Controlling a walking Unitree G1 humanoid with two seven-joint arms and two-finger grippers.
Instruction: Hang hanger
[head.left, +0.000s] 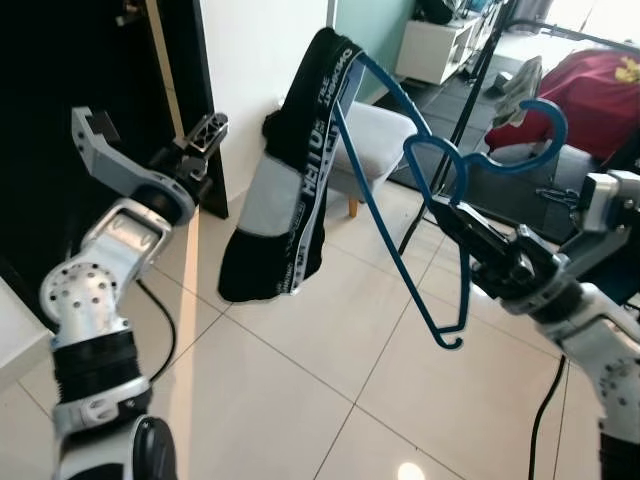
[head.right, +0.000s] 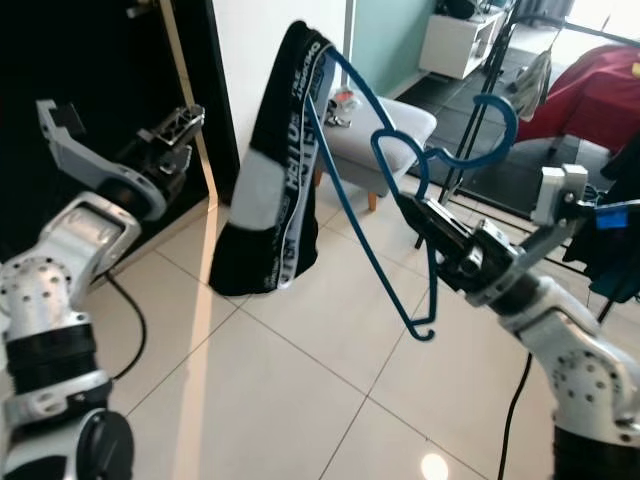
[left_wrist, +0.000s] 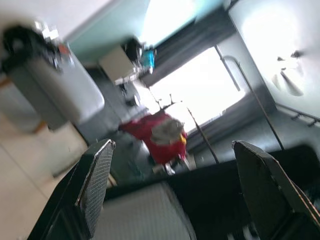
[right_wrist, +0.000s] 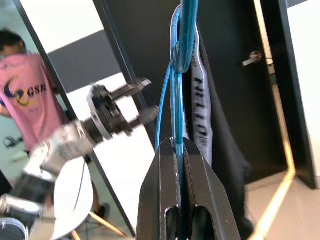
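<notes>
Carrying is the step going on now: the right gripper (head.left: 452, 222) is squeezing its two black fingers tight on the blue hanger (head.left: 400, 180), and the hanger is not yet on any rail. The hanger is up in the air in the middle of the head view, tilted, with its hook (head.left: 520, 140) pointing toward 2 o'clock. Black shorts (head.left: 290, 170) with white letters are drooping from its far end, toward 10 o'clock from the gripper. The right arm is reaching in from 4 o'clock, bent at the elbow, with the wrist lifted. The left gripper (head.left: 205, 132) is waiting at 10 o'clock beside the dark door (head.left: 40, 130), touching nothing; in the left wrist view its fingers (left_wrist: 97, 175) are spread wide. The left arm is bent and raised. Next, it looks like the robot needs to turn to the black clothes rack (head.left: 470, 90) standing at 1 o'clock, lift the hook above a bar, and lower it on. A grey chair (head.left: 375, 140) is sitting behind the hanger. A person in a pink shirt (right_wrist: 27, 100) is standing nearby in the right wrist view.
</notes>
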